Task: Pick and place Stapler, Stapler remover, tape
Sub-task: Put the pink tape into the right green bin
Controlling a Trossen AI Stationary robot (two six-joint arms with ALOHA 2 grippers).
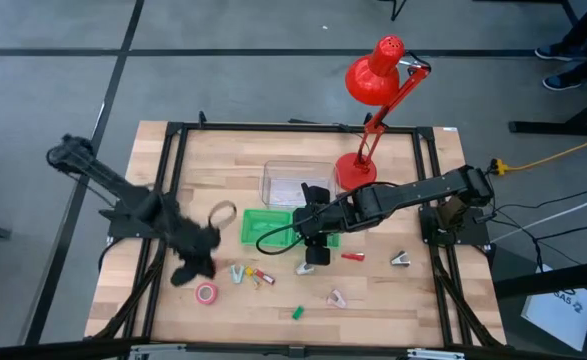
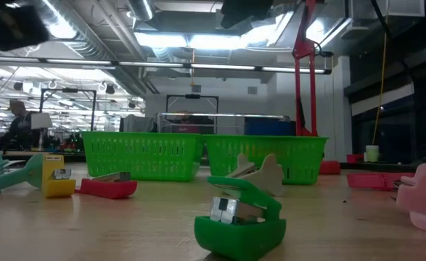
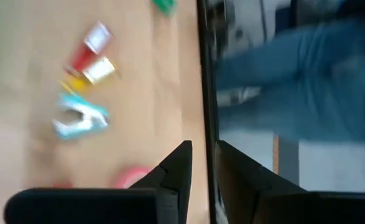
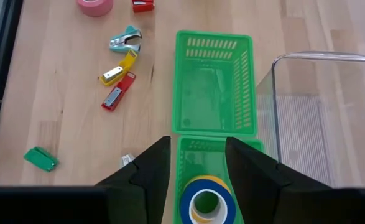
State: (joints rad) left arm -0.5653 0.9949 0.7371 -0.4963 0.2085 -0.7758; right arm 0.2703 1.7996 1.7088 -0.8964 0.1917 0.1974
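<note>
The light butcher-block wooden table point(image 1: 393, 300) with a black metal frame stands on a grey concrete floor point(image 1: 223, 60) crossed by dark seams. A red desk lamp point(image 1: 375, 72) stands at the table's far edge. Beyond, long fluorescent ceiling lights point(image 2: 198, 40) glow under exposed ducts, and dark windows point(image 2: 398, 109) line the right wall.

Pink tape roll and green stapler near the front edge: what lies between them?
In the high view, only bare wood lies between the pink tape roll and the green stapler.
</note>
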